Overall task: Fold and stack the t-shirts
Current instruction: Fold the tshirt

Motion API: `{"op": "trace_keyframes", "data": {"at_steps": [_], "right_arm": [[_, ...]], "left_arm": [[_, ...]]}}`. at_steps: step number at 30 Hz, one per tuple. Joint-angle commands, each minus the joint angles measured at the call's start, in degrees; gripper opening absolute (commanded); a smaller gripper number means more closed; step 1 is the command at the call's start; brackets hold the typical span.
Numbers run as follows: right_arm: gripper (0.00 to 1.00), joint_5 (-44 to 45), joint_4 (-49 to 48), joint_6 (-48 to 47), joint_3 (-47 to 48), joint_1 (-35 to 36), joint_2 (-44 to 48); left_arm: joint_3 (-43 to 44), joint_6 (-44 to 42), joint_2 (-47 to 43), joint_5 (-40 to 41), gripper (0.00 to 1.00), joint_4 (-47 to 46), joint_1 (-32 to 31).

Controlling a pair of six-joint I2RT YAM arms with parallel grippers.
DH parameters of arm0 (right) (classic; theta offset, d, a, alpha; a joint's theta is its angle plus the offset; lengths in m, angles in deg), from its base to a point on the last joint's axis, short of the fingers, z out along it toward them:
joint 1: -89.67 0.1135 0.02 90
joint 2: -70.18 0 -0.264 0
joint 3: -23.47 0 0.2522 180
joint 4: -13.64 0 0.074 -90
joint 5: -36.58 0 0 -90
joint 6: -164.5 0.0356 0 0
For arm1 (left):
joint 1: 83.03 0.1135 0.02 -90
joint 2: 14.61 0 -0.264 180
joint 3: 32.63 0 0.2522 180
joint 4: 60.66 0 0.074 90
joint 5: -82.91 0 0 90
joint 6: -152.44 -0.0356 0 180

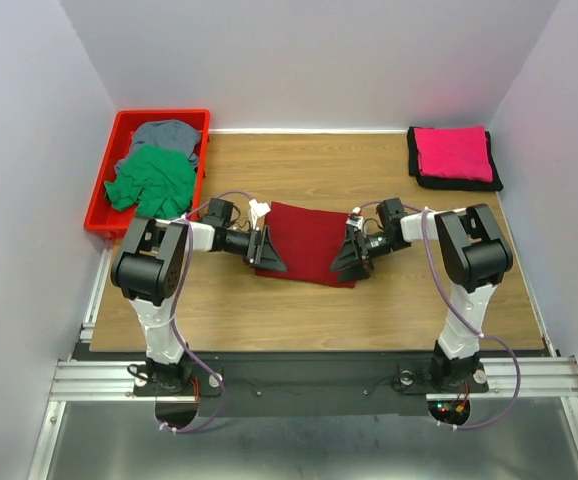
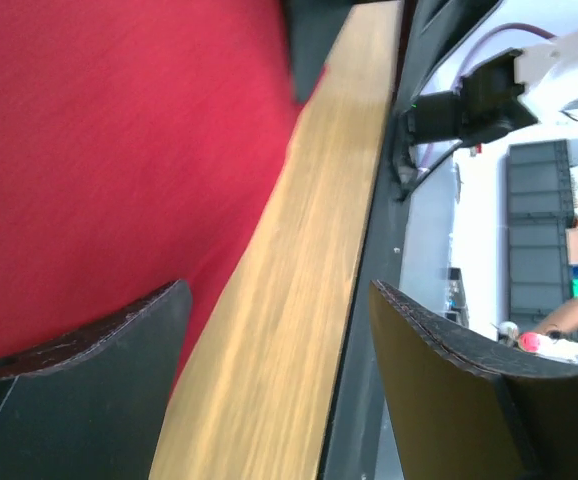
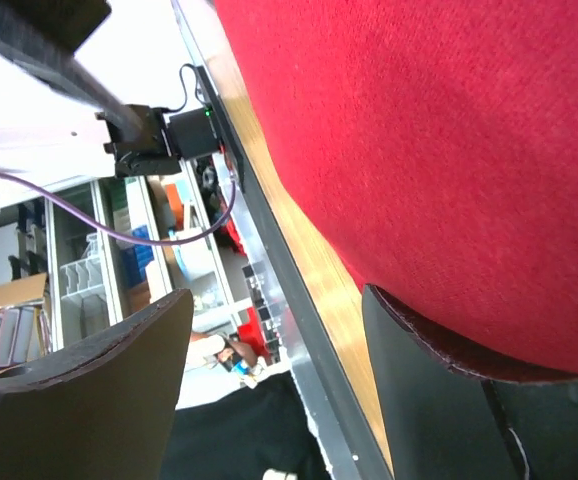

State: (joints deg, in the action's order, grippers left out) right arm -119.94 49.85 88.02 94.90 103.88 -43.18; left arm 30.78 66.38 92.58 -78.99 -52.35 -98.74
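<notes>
A dark red t-shirt lies folded flat in the middle of the table. My left gripper is at the shirt's left edge and my right gripper at its right edge, both low over the wood. Seen from the left wrist, the left gripper is open, with only bare wood between its fingers and the red cloth beside one finger. The right wrist view has the right gripper open too, one finger lying against the edge of the red cloth. Nothing is held.
At the back right, a folded bright pink t-shirt rests on a folded black one. A red plastic tray at the back left holds a crumpled green t-shirt and a grey one. Walls close three sides.
</notes>
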Motion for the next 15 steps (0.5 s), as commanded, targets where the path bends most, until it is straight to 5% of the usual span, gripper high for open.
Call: {"op": "trace_keyframes", "data": {"at_steps": [1, 7, 11, 15], "right_arm": [[0.75, 9.2, -0.2, -2.5, -2.4, -1.9, -1.5], [0.76, 10.3, 3.1, -4.5, 2.3, -4.5, 2.3], [0.76, 5.4, 6.7, -2.8, 8.4, -4.4, 7.4], [0.80, 11.9, 7.2, -4.7, 12.0, -4.5, 15.2]], "left_arm": [[4.6, -14.6, 2.1, 7.6, 0.84, 13.3, 1.6], [7.8, -26.1, -4.2, 7.5, 0.83, 28.3, 5.3], [8.5, -23.9, -16.4, 15.0, 0.98, 23.7, 4.6], [10.0, -23.9, -26.4, 27.0, 0.99, 16.6, -0.1]]}}
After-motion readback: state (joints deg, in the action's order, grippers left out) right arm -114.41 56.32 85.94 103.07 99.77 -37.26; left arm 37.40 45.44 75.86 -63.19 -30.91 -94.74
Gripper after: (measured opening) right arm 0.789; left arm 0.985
